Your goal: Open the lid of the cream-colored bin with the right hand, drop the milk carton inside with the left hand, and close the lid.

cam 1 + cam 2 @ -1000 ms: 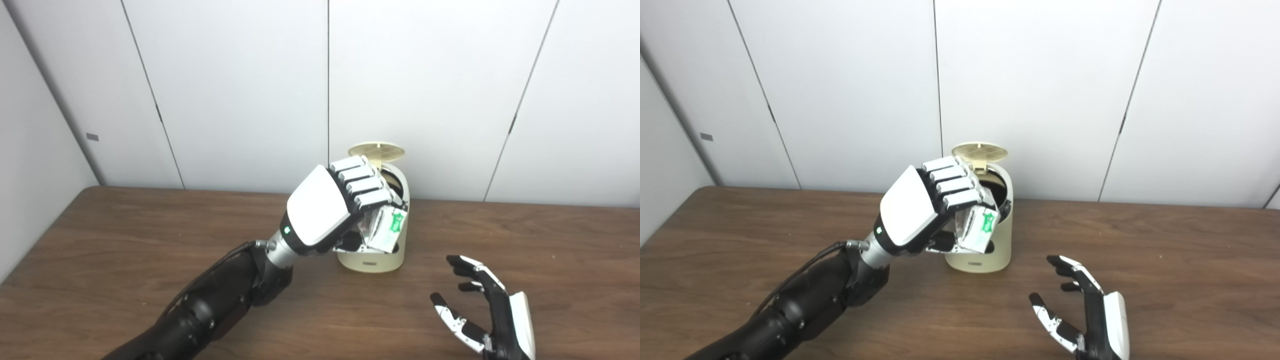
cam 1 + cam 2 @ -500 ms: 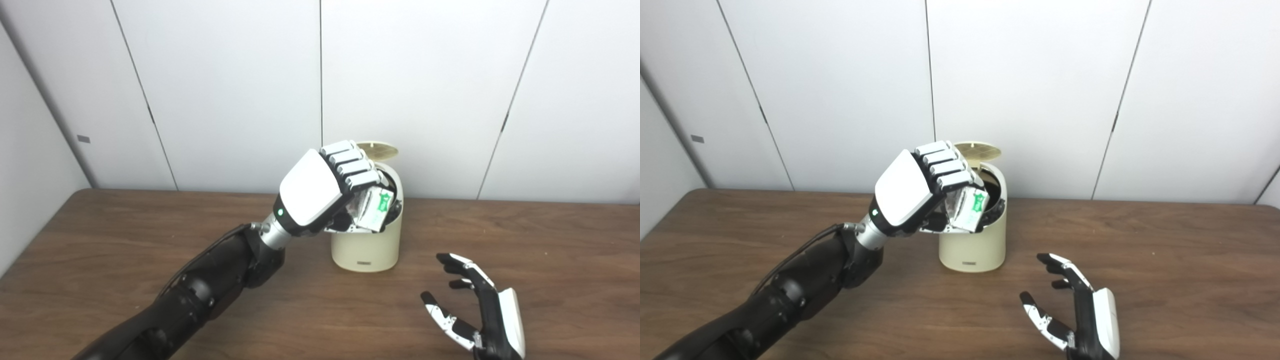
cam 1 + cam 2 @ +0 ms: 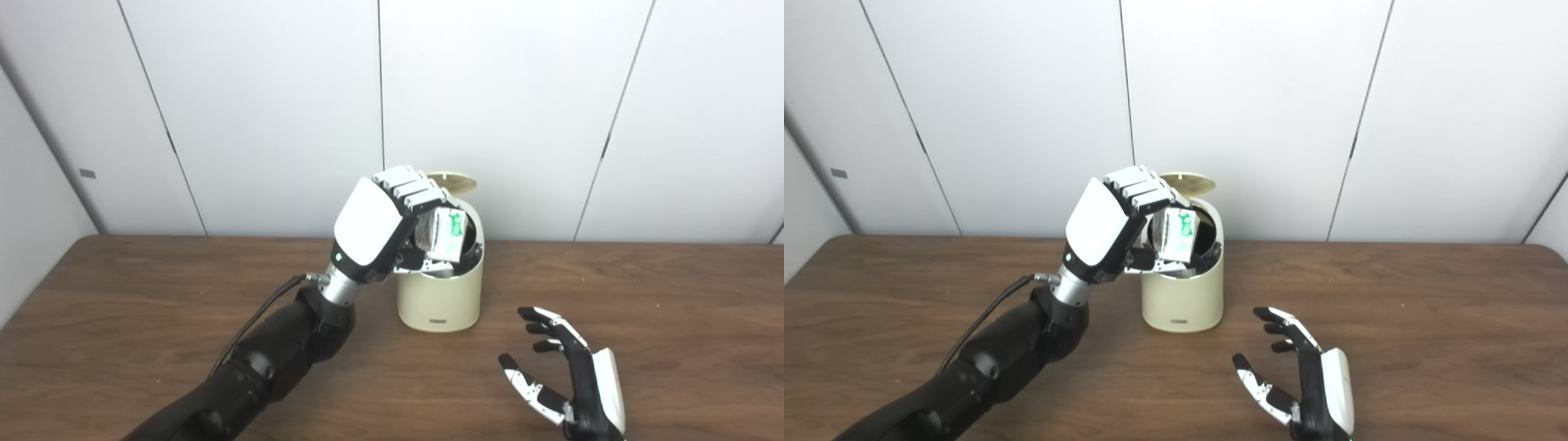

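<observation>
Holding carton [image 3: 446, 233] over open bin [image 3: 440, 300], left robot hand [image 3: 383, 229] clamped on it.
Lid [image 3: 454, 182] up; right robot hand [image 3: 566, 380] w/ fingers apart, near table [image 3: 122, 318].

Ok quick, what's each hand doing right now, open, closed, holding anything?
Left hand: closed on the milk carton, over the bin's opening.
Right hand: open, holding nothing, above the table.

Cream-colored bin [image 3: 440, 299] stood upright just right of the left hand [image 3: 375, 231], well beyond the right hand [image 3: 572, 380], round lid [image 3: 452, 182] tipped up at the back, white milk carton [image 3: 445, 234] with green print was clasped in the left hand's fingers, tilted over the dark opening.
</observation>
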Action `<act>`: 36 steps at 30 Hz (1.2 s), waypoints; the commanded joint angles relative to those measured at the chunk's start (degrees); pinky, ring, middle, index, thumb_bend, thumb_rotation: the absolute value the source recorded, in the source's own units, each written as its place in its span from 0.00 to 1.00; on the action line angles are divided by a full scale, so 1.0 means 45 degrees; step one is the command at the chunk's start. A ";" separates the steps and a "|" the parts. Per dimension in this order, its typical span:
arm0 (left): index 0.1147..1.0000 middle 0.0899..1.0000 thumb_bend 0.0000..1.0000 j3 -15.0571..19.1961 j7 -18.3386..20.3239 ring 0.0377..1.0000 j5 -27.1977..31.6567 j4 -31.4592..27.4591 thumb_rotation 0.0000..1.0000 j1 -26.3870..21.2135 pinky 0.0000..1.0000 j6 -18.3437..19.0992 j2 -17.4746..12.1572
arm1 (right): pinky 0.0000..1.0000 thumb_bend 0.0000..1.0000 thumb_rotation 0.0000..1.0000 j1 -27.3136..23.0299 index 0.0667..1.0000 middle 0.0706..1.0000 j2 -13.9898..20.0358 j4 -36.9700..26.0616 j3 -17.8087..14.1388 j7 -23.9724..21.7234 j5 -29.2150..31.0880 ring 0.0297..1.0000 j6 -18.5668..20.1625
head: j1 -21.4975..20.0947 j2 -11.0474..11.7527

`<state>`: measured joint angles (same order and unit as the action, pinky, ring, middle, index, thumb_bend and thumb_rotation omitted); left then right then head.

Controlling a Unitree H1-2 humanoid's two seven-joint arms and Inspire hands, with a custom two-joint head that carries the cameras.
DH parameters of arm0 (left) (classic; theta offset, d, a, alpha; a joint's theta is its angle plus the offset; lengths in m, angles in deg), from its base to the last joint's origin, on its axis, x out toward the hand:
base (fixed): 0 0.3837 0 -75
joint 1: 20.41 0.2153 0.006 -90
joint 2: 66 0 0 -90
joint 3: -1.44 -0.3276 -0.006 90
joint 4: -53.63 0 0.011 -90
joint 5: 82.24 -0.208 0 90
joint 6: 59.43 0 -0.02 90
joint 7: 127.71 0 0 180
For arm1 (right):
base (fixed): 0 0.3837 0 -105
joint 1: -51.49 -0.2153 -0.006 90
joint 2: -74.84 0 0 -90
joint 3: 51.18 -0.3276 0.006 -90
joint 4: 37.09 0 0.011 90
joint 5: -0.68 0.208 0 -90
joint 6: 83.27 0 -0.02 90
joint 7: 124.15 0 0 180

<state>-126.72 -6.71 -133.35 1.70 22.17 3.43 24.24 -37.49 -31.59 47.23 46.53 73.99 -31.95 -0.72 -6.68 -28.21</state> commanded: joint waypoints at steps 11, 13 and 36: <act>0.42 0.41 0.51 -0.0447 -0.0558 0.46 0.0885 0.0283 0.00 -0.0762 0.48 0.0053 0.0421 | 0.59 0.26 0.09 0.0159 0.69 0.72 -0.0492 0.0479 0.0283 0.0399 -0.0418 0.70 -0.0140 | -0.0291 -0.0022; 0.42 0.40 0.50 -0.0533 -0.0642 0.47 0.0897 0.0381 0.00 -0.0791 0.48 0.0053 0.0438 | 0.59 0.26 0.10 0.0171 0.69 0.72 -0.0523 0.0462 0.0314 0.0384 -0.0479 0.70 -0.0065 | -0.0310 -0.0042; 0.41 0.40 0.50 -0.1342 -0.0937 0.47 0.1414 0.2017 0.00 -0.1151 0.47 0.0051 0.0296 | 0.60 0.28 0.07 0.0238 0.69 0.72 -0.0711 0.0473 0.0493 0.0538 -0.0493 0.70 -0.0171 | -0.0640 -0.0131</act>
<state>-132.81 -10.06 -128.00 10.74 20.21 4.20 26.41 -37.46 -33.90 47.72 48.16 75.62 -34.31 -0.51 -9.40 -28.83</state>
